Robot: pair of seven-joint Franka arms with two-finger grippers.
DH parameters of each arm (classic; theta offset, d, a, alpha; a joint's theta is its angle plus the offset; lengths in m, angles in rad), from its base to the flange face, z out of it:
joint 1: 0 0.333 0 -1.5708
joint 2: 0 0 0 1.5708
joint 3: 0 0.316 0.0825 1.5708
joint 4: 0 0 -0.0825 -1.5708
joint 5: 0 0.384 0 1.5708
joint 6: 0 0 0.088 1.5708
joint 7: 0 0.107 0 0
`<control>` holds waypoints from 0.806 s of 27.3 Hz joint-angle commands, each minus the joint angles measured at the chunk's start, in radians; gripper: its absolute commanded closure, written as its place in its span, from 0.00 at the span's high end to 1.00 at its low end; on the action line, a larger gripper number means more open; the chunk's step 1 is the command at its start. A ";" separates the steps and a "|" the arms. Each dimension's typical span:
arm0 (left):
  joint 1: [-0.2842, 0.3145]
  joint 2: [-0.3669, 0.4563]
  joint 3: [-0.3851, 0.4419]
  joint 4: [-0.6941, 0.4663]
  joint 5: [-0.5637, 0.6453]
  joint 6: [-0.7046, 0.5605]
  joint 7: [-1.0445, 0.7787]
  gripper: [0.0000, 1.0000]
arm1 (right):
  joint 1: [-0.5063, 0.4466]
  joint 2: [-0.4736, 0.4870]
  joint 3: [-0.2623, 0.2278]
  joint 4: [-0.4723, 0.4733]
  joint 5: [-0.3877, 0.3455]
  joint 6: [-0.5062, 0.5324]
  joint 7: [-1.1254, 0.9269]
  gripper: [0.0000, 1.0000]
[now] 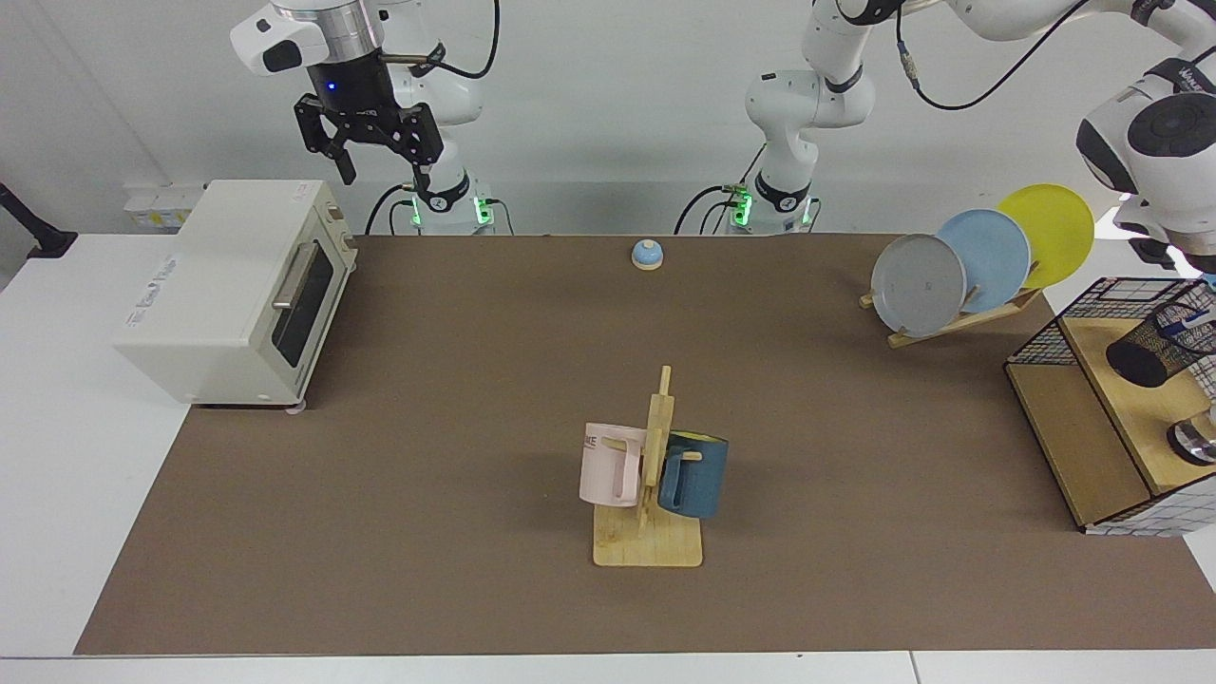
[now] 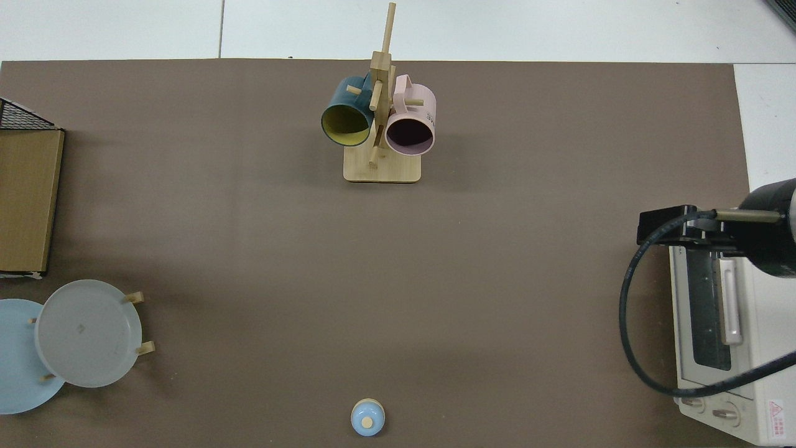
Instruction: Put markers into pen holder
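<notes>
One pen holder (image 1: 1161,343), a black mesh cup, lies tilted on the upper wooden shelf (image 1: 1130,404) inside the black wire basket (image 1: 1045,334) at the facing view's right edge, its dark base toward the desk's middle and its mouth toward the frame edge. One marker (image 1: 1184,331) shows as a short white and blue streak at that mouth, seemingly inside the mesh; how far in it sits cannot be told. The left arm (image 1: 1154,133) reaches across above the basket, its last white joint hanging over the holder, but the left gripper itself is cut off by the frame edge, its jaws most likely closed on something. The right gripper (image 1: 380,152) hangs in the air above the back of the one white toaster oven (image 1: 237,290), holding nothing, its jaws spread wide; that arm waits. On the brown desk (image 1: 475,427) stand one wooden mug tree (image 1: 655,475) carrying two mugs, one pink (image 1: 611,465) and one dark blue (image 1: 695,475), one small blue bell (image 1: 647,254) near the far edge, and one wooden rack (image 1: 959,321) holding three plates: grey (image 1: 917,284), light blue (image 1: 988,255) and yellow (image 1: 1050,228). One small shiny metal round object (image 1: 1195,441) sits on the same shelf, near the holder.
</notes>
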 commanded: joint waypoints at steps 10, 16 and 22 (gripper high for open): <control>0.006 0.003 0.034 -0.071 -0.028 0.080 -0.017 0.00 | -0.018 -0.018 0.009 -0.021 0.020 0.003 0.013 1.00; 0.007 0.003 0.034 -0.093 -0.030 0.081 -0.034 0.00 | -0.018 -0.018 0.009 -0.021 0.020 0.003 0.013 1.00; 0.007 0.003 0.035 -0.105 -0.030 0.100 -0.037 0.00 | -0.018 -0.018 0.009 -0.021 0.020 0.003 0.013 1.00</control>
